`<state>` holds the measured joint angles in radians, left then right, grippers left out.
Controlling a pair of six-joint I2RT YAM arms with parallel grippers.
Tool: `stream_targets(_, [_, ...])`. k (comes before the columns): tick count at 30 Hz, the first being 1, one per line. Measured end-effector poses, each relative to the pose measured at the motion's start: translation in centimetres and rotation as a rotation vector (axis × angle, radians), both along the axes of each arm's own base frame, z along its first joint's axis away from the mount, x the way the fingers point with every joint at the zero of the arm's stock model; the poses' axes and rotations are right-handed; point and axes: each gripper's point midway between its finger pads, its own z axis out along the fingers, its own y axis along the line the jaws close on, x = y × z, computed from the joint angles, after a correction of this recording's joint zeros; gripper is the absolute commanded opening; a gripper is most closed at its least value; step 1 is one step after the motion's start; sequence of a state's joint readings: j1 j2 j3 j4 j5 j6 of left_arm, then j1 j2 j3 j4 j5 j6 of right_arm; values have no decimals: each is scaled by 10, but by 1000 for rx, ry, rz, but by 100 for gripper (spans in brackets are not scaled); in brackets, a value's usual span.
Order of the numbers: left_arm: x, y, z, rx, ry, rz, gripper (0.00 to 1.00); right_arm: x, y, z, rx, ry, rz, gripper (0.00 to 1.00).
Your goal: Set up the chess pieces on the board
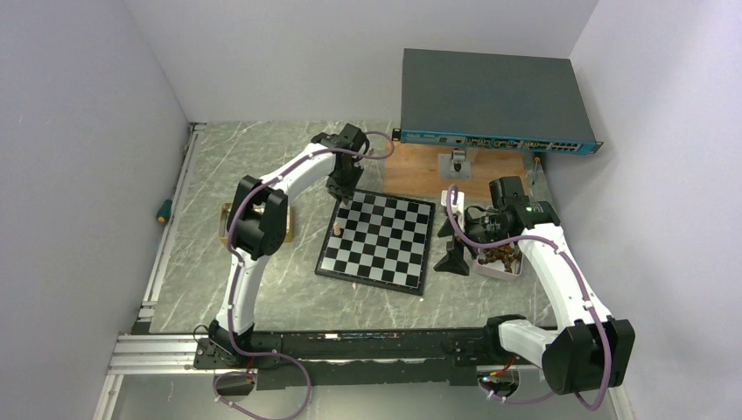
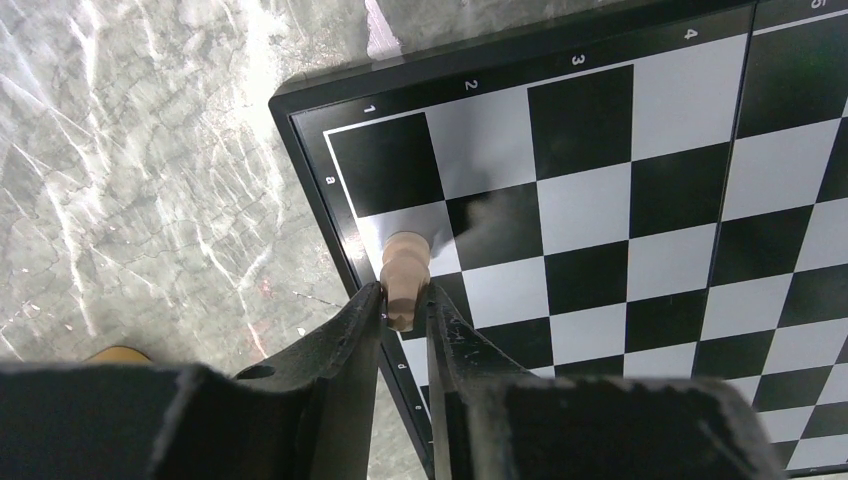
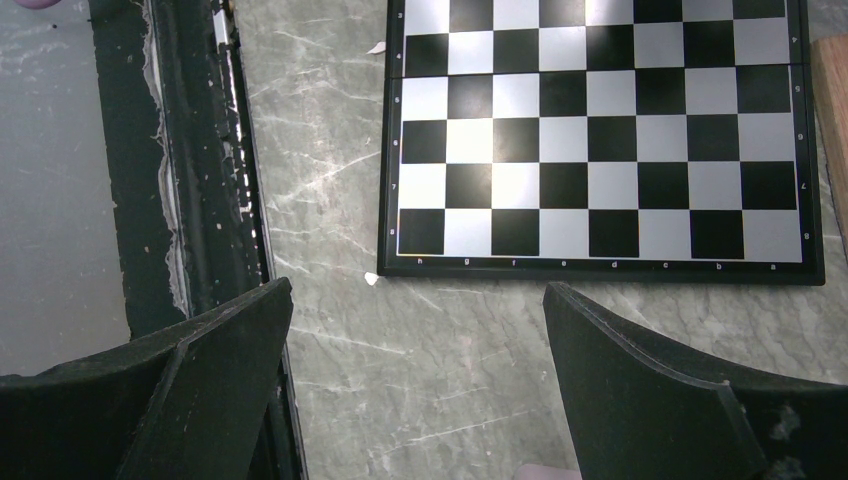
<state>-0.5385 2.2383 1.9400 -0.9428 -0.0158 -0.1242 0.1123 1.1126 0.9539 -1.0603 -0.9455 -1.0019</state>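
The board lies mid-table with black and silvery checks. My left gripper is at its far left corner, its fingers pressed close on both sides of a light tan chess piece whose base rests on a white edge square. Another small piece stands further down the same edge column. My right gripper hovers wide open over bare table beside the board's right edge, holding nothing. A white tray beside it holds several brown pieces.
A dark network switch sits at the back on a brown wooden plank with a small metal stand. A screwdriver lies at the left rail. A metal rail runs along the front.
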Motion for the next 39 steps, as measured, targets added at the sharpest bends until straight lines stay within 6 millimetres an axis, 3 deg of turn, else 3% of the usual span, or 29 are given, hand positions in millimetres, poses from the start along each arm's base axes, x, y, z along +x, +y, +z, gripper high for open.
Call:
stream_targets(14, [2,-3,5,-27,-9,13,54,0,0,0,-1,0,1,99])
stream_targets(19, [5,-1,34,-80,-74,26,62,0,0,0,-1,0,1,99])
stream_targets(24, [0,11,79,-170,-178,43,68,0,0,0,0,0,1,99])
stream_targets(32, [-38,57,120,-274,-337,91,99,1,1,1,6,-3,-3,100])
stream_targets(36, [-67,89,140,-333,-439,137,100,3,2,2,12,-1,-12,100])
stream_targets(39, [-78,114,157,-384,-506,186,100,7,2,3,16,-6,-23,100])
